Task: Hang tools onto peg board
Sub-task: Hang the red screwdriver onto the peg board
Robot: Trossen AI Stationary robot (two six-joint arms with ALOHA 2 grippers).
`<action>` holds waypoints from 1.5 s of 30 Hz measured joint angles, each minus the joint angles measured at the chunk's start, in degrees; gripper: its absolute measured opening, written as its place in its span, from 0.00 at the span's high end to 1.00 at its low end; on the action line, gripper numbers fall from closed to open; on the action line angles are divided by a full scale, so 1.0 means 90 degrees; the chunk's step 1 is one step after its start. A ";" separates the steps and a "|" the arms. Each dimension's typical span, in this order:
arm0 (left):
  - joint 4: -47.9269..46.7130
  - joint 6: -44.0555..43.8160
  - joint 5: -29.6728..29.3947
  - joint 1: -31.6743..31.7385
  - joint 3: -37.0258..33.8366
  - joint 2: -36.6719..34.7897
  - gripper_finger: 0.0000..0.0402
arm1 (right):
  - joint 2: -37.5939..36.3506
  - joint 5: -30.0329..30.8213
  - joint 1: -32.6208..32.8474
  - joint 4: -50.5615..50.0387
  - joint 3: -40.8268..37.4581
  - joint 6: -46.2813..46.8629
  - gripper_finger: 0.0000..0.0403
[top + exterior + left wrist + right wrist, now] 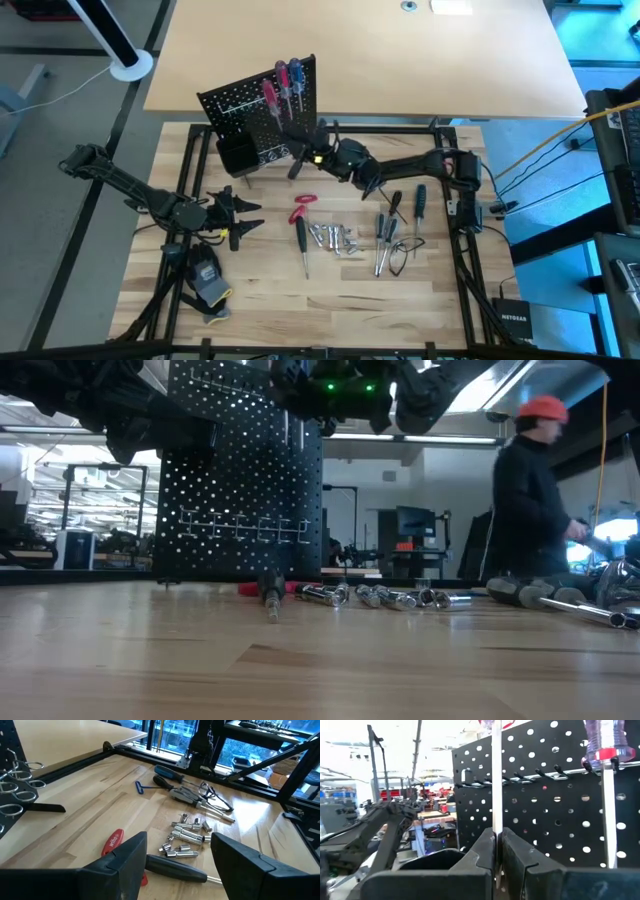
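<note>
Now | right end effector [495, 851] pinching screwdriver shaft [496, 780] | at peg board [560, 810]

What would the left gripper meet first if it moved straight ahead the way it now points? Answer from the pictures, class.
Most likely the black-handled screwdriver, which lies just beyond the open left gripper. The red-handled tool sits a little to one side, and the silver bits lie farther on. Depth is hard to judge.

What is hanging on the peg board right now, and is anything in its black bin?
Three screwdrivers hang on the peg board: two red-handled and one blue-handled. The right gripper is shut on a thin shaft in front of it. The bin's inside is too dark to tell.
</note>
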 joint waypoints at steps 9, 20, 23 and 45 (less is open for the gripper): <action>-0.0010 -0.0001 0.0000 0.0000 -0.0002 -0.0002 0.48 | 0.0284 0.0089 -0.0292 -0.0025 0.0301 0.0171 0.95; -0.0001 0.0026 0.0000 0.0000 -0.0002 -0.0001 0.48 | 0.0377 0.0011 -0.0436 0.0019 0.0301 0.0305 0.95; 0.0002 0.0024 0.0000 0.0000 -0.0002 -0.0002 0.48 | 0.0377 0.0000 -0.0434 0.0020 0.0301 0.0277 0.95; 0.0002 0.0084 -0.0090 0.0000 -0.0002 0.0000 0.48 | 0.0489 -0.0206 -0.0206 0.0078 0.0817 0.0091 0.95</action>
